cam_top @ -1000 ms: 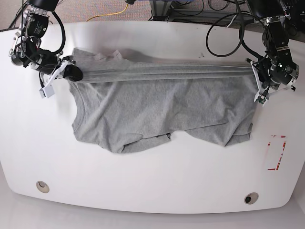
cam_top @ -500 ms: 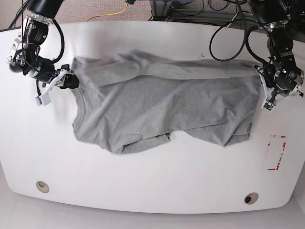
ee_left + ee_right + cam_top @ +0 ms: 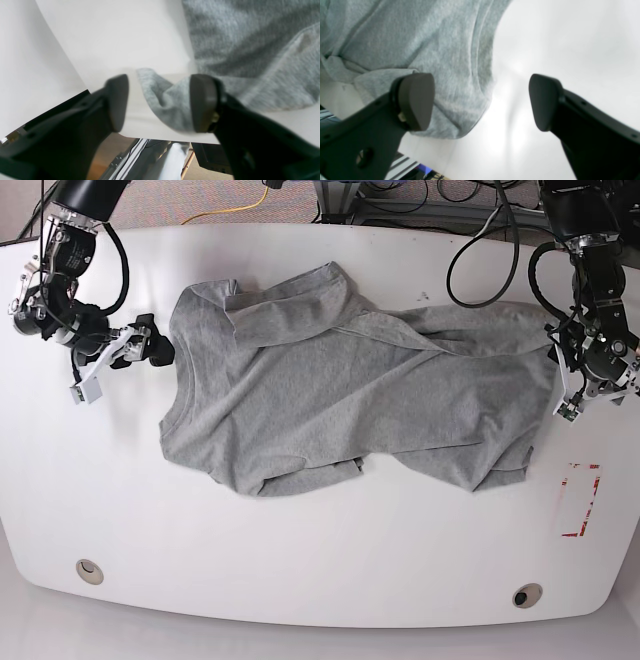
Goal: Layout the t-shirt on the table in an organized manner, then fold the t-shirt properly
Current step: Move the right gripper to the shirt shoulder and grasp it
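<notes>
While both tools stand open, left tool [image 3: 578, 385] & right tool [image 3: 125, 355] flank the t-shirt [image 3: 350, 395], crumpled mid-tabletop [image 3: 320, 560], long axis left-right between them; neither grips cloth.

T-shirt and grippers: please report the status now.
Left gripper open, shirt corner loose below jaws. Right gripper open, holding nothing. T-shirt on the table, rumpled, far edge folded over. Nothing in the way.
</notes>
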`<state>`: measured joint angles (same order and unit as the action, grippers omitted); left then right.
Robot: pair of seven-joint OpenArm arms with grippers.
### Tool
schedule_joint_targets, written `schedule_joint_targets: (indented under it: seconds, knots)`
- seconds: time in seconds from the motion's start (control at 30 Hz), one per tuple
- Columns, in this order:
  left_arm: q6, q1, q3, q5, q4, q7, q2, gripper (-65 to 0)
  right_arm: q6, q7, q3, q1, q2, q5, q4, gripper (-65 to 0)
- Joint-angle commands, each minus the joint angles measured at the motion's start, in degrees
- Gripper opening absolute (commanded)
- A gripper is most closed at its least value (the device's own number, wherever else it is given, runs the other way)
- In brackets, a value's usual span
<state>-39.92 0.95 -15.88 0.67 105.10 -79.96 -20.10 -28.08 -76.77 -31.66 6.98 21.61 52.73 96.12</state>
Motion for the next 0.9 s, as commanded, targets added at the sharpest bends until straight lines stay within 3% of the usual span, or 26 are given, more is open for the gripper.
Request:
schedule_joint_targets:
  seconds: [0.0, 0.2, 0.63, 0.87]
  knots:
    - [-0.1, -0.9, -0.3, -0.5, 1.1, 0.0, -1.6, -27.4, 0.0, 0.2, -0.4, 0.9, 0.9, 4.9, 2.5, -8.1]
    - [-0.1, -1.0, -0.3, -0.5, 1.1, 0.0, -1.6, -27.4, 0.0, 0.3, -0.5, 3.3, -0.9, 7.2, 3.9, -8.1]
    - [-0.1, -2.3, -0.3, -0.5, 5.2, 0.0, -1.6, -27.5, -0.5, 1.3, -0.3, 1.8, -3.7, 7.2, -4.1, -8.1]
    - [-0.1, -3.3, -0.3, -0.4, 5.4, 0.0, -1.7, -27.6, -0.5, 3.2, -0.1, 1.5, -3.8, 7.2, -8.3, -8.1]
